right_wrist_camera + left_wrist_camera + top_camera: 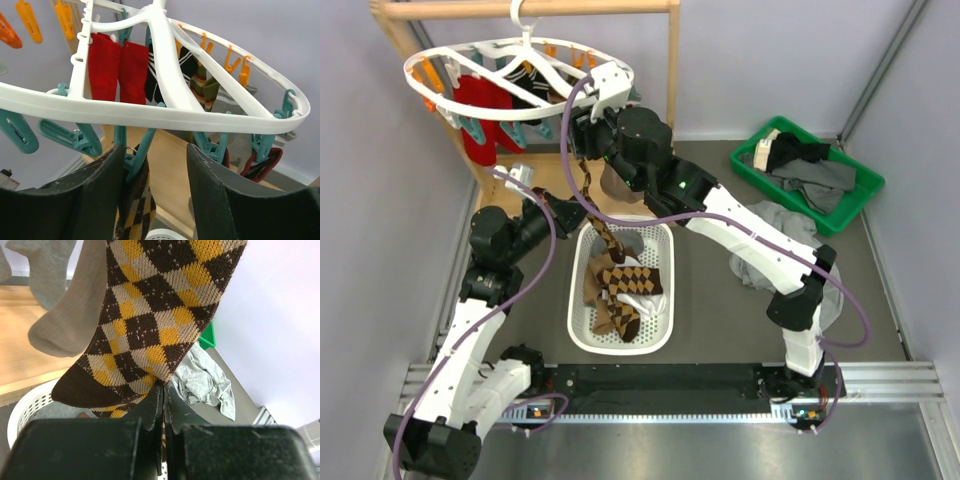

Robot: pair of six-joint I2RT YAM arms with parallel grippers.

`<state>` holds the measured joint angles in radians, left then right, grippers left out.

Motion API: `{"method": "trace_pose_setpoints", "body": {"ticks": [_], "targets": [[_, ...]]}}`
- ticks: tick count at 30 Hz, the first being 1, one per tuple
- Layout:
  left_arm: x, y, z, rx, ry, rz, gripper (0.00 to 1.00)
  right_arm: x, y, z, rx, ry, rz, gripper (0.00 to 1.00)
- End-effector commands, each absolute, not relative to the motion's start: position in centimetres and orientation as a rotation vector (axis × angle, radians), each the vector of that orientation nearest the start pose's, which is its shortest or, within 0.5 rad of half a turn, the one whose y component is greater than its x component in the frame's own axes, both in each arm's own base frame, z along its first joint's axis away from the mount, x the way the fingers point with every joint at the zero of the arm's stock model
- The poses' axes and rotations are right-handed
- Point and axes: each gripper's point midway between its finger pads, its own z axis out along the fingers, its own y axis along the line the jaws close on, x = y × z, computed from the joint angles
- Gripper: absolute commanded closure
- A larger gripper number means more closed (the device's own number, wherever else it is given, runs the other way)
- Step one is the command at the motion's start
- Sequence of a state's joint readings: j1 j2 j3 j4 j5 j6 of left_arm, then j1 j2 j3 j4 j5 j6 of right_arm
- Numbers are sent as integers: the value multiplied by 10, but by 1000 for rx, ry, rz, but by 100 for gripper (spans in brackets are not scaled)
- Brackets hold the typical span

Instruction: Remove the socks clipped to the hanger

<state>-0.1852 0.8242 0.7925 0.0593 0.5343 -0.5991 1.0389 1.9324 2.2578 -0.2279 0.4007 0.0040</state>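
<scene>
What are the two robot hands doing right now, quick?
Left gripper: closed, pinching the argyle sock.
Right gripper: open around a teal clip.

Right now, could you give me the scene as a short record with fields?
left gripper: shut on the lower edge of the argyle sock
right gripper: open, jaws either side of the teal clip that holds this sock
hanger: red socks clipped on it, among others
basket: loose argyle socks inside
</scene>
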Motion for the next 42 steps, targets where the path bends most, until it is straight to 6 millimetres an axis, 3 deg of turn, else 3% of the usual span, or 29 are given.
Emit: {"method": "trace_pose_setpoints", "body": {"ticks": [1,10,15,20,32,42], "targets": [[277,-164,347,143,1571,-1014,100,326,439,517,-409,1370,623,51],[278,-164,347,136,1574,-1011,100,318,427,536,-386,1352,650,55],[279,-164,342,125,1584,-1011,100,310,427,541,-380,1342,666,48],[280,-163,343,121,1585,-1014,100,307,426,546,-376,1327,672,47],[275,-164,354,135,1563,-1018,100,316,433,529,-404,1343,481,40],[274,-165,360,143,1549,-1027,100,322,442,516,-415,1353,454,40]]}}
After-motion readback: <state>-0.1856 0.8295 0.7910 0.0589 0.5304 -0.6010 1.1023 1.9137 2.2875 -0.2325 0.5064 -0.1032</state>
